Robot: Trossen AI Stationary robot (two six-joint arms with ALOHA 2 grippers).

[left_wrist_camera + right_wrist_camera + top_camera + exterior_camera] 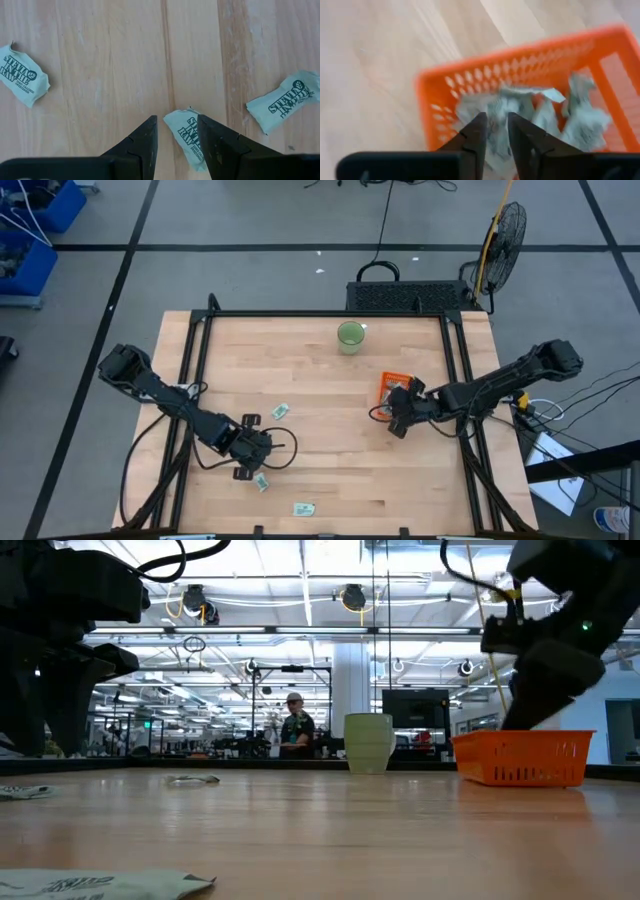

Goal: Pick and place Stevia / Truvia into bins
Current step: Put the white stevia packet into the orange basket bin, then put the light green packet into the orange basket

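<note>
Looking at your right gripper (495,131) first: it's hanging over the orange bin (394,387), jaws slightly apart with nothing clearly pinched, and a heap of Stevia sachets (540,117) sits inside the bin below it. Your left gripper (176,131) is low over the wooden surface (320,440), jaws spread and straddling one loose sachet (186,135) without gripping it. Two other sachets (22,75) lie off to either side, and a green cup (351,336) stands near the far edge.

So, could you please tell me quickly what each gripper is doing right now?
Left gripper: open, straddling a Stevia sachet on the table.
Right gripper: over the orange bin; fingers slightly apart, holding cannot be told.
</note>
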